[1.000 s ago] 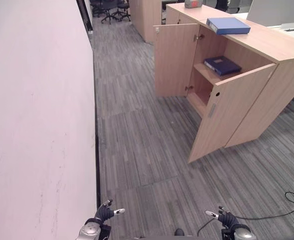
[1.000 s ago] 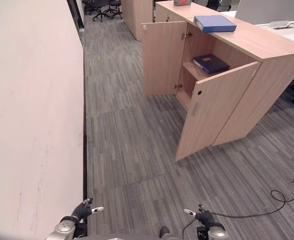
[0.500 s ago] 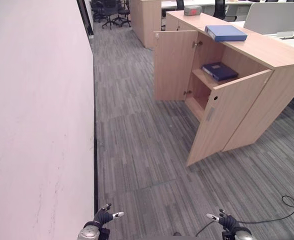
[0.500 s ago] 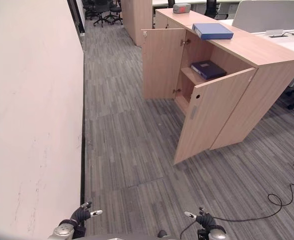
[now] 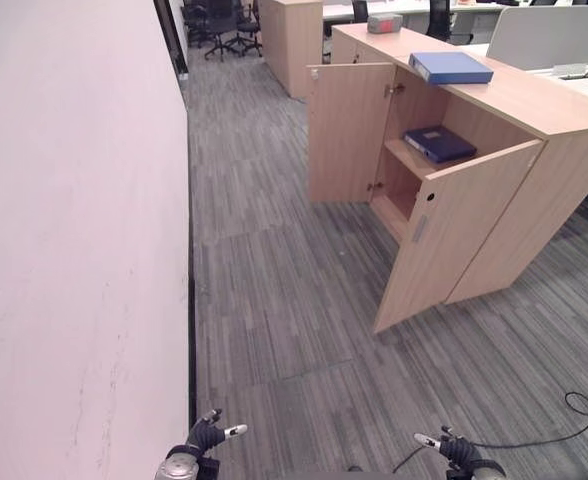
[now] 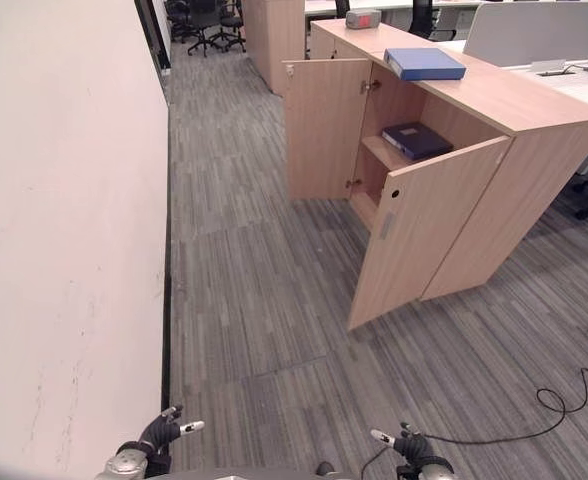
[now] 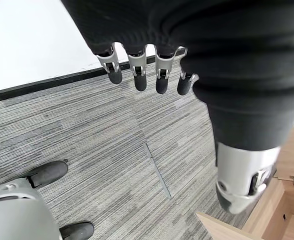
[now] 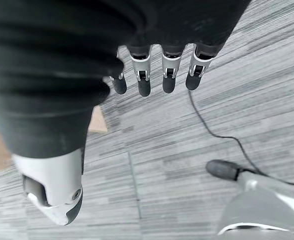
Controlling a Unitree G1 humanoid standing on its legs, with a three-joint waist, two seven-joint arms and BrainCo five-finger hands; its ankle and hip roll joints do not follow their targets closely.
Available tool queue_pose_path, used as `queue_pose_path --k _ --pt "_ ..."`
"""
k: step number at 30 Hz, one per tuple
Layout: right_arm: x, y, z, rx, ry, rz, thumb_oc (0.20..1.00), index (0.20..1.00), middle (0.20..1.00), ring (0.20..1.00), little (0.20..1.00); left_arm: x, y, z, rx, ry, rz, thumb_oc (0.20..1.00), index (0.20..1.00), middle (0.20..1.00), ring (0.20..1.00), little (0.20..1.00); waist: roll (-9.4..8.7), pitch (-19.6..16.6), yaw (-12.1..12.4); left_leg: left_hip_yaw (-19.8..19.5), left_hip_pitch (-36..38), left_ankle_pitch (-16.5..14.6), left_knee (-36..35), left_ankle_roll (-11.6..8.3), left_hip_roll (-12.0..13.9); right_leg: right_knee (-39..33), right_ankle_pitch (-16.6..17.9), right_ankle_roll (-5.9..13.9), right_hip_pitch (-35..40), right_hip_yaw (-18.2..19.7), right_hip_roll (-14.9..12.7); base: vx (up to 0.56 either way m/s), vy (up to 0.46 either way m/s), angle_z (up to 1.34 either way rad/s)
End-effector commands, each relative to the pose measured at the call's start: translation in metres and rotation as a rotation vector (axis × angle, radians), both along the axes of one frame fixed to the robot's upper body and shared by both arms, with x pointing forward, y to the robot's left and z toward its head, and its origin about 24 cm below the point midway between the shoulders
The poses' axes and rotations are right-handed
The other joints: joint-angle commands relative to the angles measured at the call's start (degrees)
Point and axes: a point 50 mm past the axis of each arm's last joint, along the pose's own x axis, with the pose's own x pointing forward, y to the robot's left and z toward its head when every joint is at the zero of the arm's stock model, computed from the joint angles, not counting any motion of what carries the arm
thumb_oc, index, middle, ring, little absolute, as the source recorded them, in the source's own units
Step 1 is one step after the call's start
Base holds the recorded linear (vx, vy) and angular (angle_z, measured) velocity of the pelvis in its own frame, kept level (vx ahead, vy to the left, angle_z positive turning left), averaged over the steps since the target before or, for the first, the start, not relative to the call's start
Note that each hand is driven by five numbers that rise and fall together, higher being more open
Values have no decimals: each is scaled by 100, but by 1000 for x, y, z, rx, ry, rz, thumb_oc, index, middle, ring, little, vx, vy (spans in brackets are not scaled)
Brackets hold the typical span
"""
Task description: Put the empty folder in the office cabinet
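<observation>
The blue folder (image 5: 451, 67) lies flat on top of the office cabinet (image 5: 534, 100), above its open doors. Left robot hand (image 7: 147, 75) and right robot hand (image 8: 157, 75) hang low, fingers relaxed, empty, well apart from it. Approach squarely before reaching

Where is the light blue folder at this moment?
The light blue folder lies flat on top of the cabinet, at the upper right, above the shelf holding the dark blue folder.

cabinet (image 5: 494, 190) right | folder (image 5: 451, 67) on top | wall (image 5: 74, 240) left
</observation>
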Motion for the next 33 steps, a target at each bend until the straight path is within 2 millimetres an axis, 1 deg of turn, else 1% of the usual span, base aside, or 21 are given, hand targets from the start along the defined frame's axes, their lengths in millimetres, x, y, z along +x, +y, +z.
queue_pose_path --k 1,9,11,12,13,14,15,16,17,19,20,21,22,23,24,25,26,29,30,32,33 --pt "13 -1 3 13 -28 -1 1000 1000 1000 1000 1000 25 12 11 26 -86 3 1000 1000 1000 1000 1000 -157 106 15 -425 14 27 -106 -633 550 35 -652 551 412 110 -346 8 -36 0" --pt "15 -6 5 3 -40 -7 1000 1000 1000 1000 1000 28 13 13 29 -96 0 1000 1000 1000 1000 1000 -120 185 -3 -443 -26 115 10 -729 683 35 -716 484 422 155 -268 -3 -44 0" --pt "16 -10 7 -3 -45 -18 1000 1000 1000 1000 1000 35 13 16 21 -119 4 1000 1000 1000 1000 1000 -162 330 12 -508 -377 69 586 -785 732 59 -731 417 411 208 -266 -109 -102 2" --pt "19 -14 9 -13 -54 -23 1000 1000 1000 1000 1000 41 13 20 16 -139 1 1000 1000 1000 1000 1000 -217 476 23 -597 -888 148 1437 -889 738 92 -780 306 430 207 -275 -114 -101 11" --pt "19 -14 9 -13 -55 -23 1000 1000 1000 1000 1000 41 13 20 16 -140 1 1000 1000 1000 1000 1000 -212 471 11 -616 -927 129 1484 -893 744 94 -781 303 420 194 -268 -61 -109 26" --pt "18 -17 10 -21 -54 -31 1000 1000 1000 1000 1000 43 12 20 12 -147 6 1000 1000 1000 1000 1000 -255 592 17 -675 -1304 464 2153 -945 820 128 -849 199 509 177 -265 4 -49 21" --pt "19 -17 10 -21 -54 -31 1000 1000 1000 1000 1000 43 12 21 12 -147 6 1000 1000 1000 1000 1000 -248 590 4 -697 -1332 454 2185 -950 827 130 -850 195 504 162 -255 46 -45 10" --pt "17 -19 10 -26 -49 -35 1000 1000 1000 1000 1000 44 11 20 8 -148 7 1000 1000 1000 1000 1000 -244 625 -7 -704 -1494 657 2277 -954 897 160 -903 165 559 144 -247 86 9 -7" --pt "14 -21 10 -28 -36 -39 1000 1000 1000 1000 1000 45 10 21 4 -149 2 1000 1000 1000 1000 1000 -252 646 21 -651 -1672 735 2223 -913 951 215 -994 147 615 128 -256 155 6 3" --pt "12 -22 9 -30 -23 -43 1000 1000 1000 1000 1000 42 10 19 7 -135 -10 1000 1000 1000 1000 1000 -325 621 121 -601 -1923 643 1891 -815 923 300 -1117 154 685 186 -297 210 25 9" --pt "12 -22 10 -29 -26 -47 1000 1000 1000 1000 1000 41 10 19 10 -128 -12 1000 1000 1000 1000 1000 -310 616 165 -656 -2058 772 1640 -805 957 352 -1198 162 715 228 -264 313 73 -9" --pt "16 -23 11 -31 -42 -54 1000 1000 1000 1000 1000 43 10 19 13 -130 -12 1000 1000 1000 1000 1000 -264 647 258 -671 -2344 1010 1110 -835 1064 498 -1409 147 767 310 -208 242 56 -13" --pt "16 -22 11 -31 -42 -54 1000 1000 1000 1000 1000 43 11 19 13 -130 -11 1000 1000 1000 1000 1000 -284 648 258 -660 -2326 1012 1091 -836 1047 526 -1440 148 762 310 -228 269 61 -6" --pt "18 -22 11 -30 -50 -62 1000 1000 1000 1000 1000 44 11 20 14 -132 -6 1000 1000 1000 1000 1000 -255 670 307 -665 -2514 1071 809 -839 1124 548 -1525 139 823 384 -179 347 65 2" --pt "19 -21 11 -32 -51 -70 1000 1000 1000 1000 1000 43 13 20 21 -132 4 1000 1000 1000 1000 1000 -255 696 393 -617 -2741 1123 455 -857 1195 623 -1721 145 976 488 -141 347 64 7" --pt "19 -21 11 -32 -51 -69 1000 1000 1000 1000 1000 43 13 20 22 -132 4 1000 1000 1000 1000 1000 -278 703 390 -605 -2713 1129 432 -857 1173 640 -1746 146 983 484 -165 511 106 -18" --pt "17 -19 9 -32 -37 -67 1000 1000 1000 1000 1000 37 16 17 27 -108 14 1000 1000 1000 1000 1000 -276 656 477 -548 -2873 1186 166 -873 1228 592 -1911 187 1229 639 -145 408 100 -27" --pt "17 -18 9 -30 -34 -58 1000 1000 1000 1000 1000 29 22 14 41 -83 34 1000 1000 1000 1000 1000 -310 579 561 -526 -2994 1241 118 -892 1250 559 -2047 215 1476 847 -187 346 105 -32" --pt "16 -15 7 -23 -23 -45 1000 1000 1000 1000 1000 19 25 11 48 -48 48 1000 1000 1000 1000 1000 -301 482 623 -569 -2986 1289 94 -908 1286 523 -2103 258 1604 967 -200 473 182 -12" --pt "17 -13 7 -18 -25 -39 1000 1000 1000 1000 1000 16 29 10 51 -41 65 1000 1000 1000 1000 1000 -314 417 672 -591 -2941 1321 89 -902 1287 519 -2144 282 1633 1024 -248 427 196 -15" --pt "19 -6 5 -3 -21 -16 1000 1000 1000 1000 1000 10 36 10 68 -27 91 1000 1000 1000 1000 1000 -379 297 772 -630 -2890 1656 209 -915 1302 620 -2202 365 1652 1173 -376 402 208 -38"
